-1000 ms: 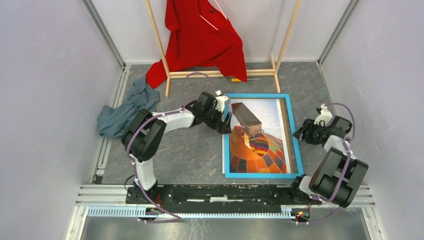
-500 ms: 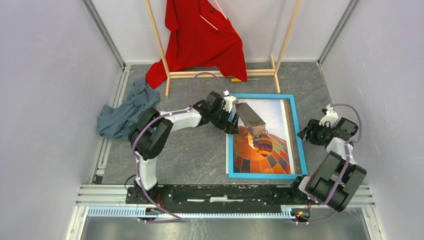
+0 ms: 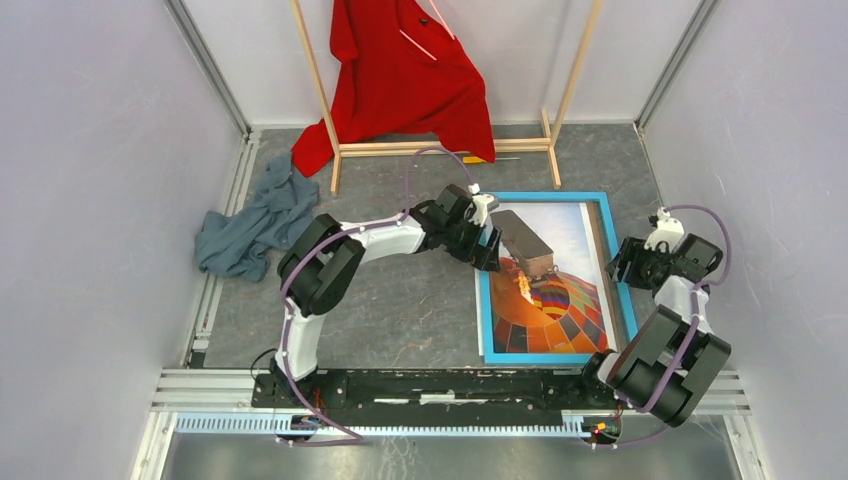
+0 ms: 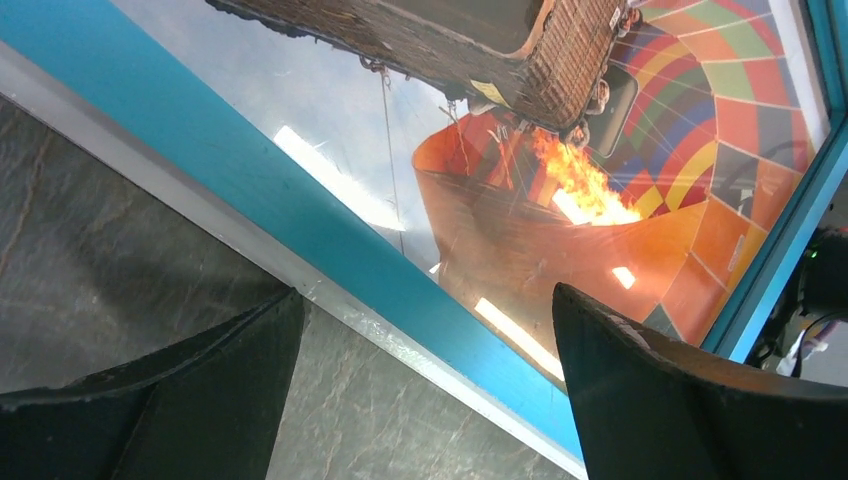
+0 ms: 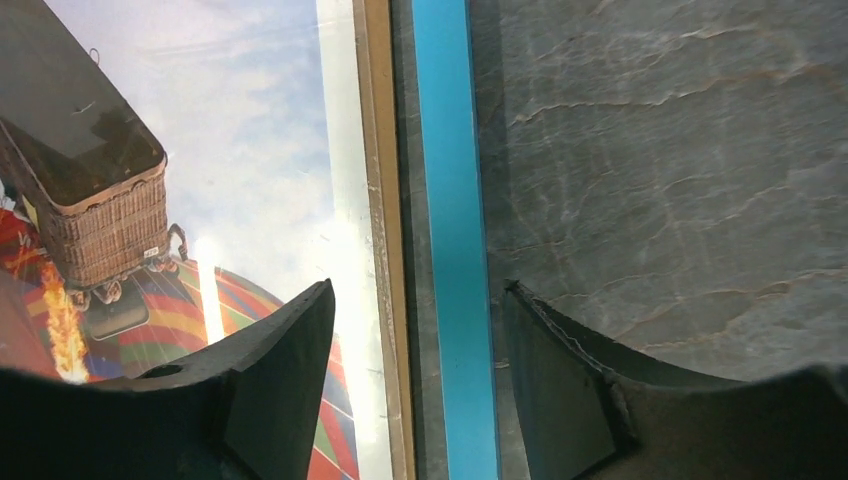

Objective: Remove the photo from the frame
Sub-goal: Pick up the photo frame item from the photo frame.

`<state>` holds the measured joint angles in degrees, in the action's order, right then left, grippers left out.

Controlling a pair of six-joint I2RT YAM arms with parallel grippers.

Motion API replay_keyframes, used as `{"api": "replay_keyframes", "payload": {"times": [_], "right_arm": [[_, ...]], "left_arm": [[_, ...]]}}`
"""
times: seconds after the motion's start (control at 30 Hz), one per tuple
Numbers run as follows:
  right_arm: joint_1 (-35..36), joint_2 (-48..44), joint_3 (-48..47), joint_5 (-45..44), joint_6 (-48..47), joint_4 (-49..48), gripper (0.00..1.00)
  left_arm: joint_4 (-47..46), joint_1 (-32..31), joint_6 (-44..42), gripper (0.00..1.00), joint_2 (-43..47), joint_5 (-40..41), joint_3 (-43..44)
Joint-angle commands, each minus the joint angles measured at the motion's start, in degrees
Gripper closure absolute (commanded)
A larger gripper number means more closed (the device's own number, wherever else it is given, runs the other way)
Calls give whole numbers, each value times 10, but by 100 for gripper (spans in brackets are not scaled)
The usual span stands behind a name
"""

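The frame, with a light blue border, lies flat on the grey table right of centre. The photo, a hot-air balloon with a dark basket, lies inside it. A brown strip runs along the photo's right edge, with a narrow grey gap between it and the blue border. My left gripper is open at the frame's left side; its jaws straddle the blue border beside the photo. My right gripper is open, its jaws straddling the right border, beside the photo.
A wooden clothes rack with a red garment stands at the back. A blue-grey cloth lies crumpled at the left wall. A small yellow item lies by the rack's foot. Walls close in on both sides.
The frame with the photo has slid to the right across the table. Both grippers moved right with it, staying at its left and right edges.
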<state>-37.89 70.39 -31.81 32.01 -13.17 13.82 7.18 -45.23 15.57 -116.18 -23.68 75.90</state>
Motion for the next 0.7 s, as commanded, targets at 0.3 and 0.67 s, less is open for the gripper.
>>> {"api": "replay_keyframes", "payload": {"times": [0.3,0.67], "right_arm": [[27,-13,18,-79,-51,-84,29],[66,42,11,-143,-72,-92,34]], "left_arm": [[41,-13,73,9,-46,44,51],[54,-16,84,23,-43,85,52]]}}
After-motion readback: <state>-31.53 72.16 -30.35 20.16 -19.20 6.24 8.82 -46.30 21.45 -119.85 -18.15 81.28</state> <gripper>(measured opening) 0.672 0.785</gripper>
